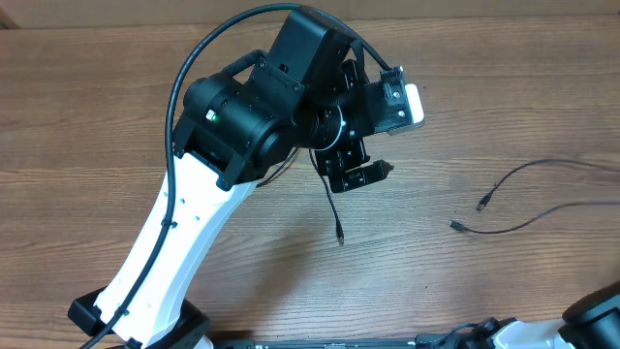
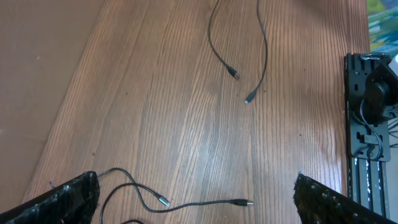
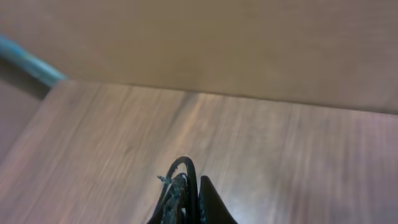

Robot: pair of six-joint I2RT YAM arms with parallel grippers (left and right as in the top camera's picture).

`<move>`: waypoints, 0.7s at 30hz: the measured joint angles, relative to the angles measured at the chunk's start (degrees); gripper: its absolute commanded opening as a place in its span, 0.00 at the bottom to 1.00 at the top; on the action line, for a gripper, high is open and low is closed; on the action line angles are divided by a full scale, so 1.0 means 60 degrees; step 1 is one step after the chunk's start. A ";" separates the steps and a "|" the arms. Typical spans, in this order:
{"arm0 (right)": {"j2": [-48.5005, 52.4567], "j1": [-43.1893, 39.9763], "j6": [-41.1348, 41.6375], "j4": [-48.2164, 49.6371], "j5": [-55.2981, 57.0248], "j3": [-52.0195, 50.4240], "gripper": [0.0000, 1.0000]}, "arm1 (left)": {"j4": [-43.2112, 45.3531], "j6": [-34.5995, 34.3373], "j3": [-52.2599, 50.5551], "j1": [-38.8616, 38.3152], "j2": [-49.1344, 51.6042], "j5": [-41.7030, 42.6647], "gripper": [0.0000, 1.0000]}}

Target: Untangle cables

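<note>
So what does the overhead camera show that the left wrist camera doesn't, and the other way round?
Only overhead: the whole left arm, black and white, reaching over the table. Only the left wrist: how wide the left gripper stands open, a black frame at the table's edge, and two plug ends by its fingers, where overhead shows one. Both: the wooden table and two thin cables ending in loose plugs.

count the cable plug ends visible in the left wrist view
4. Far up the table: upper plug, lower plug; near the bottom edge: left plug, right plug. Others may be hidden off-frame.
</note>
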 measured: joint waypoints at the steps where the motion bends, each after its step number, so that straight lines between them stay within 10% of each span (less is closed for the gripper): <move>1: 0.0000 -0.0095 0.0036 0.0000 0.0015 0.0000 0.37 | 0.0000 0.0000 0.0000 0.0000 0.0000 0.0000 0.99; 3: -0.0004 -0.0135 0.0025 -0.0018 0.0058 0.0000 0.84 | 0.0000 0.0000 0.0000 0.0000 0.0000 0.0000 0.99; 5: -0.0004 -0.0117 0.0036 -0.0007 0.0055 0.0000 1.00 | 0.0000 0.0000 0.0000 0.0000 0.0000 0.0000 1.00; 21: 0.0000 0.1854 -0.0204 0.1100 -0.4459 0.0000 1.00 | 0.0000 0.0000 0.0000 0.0000 0.0000 0.0000 0.99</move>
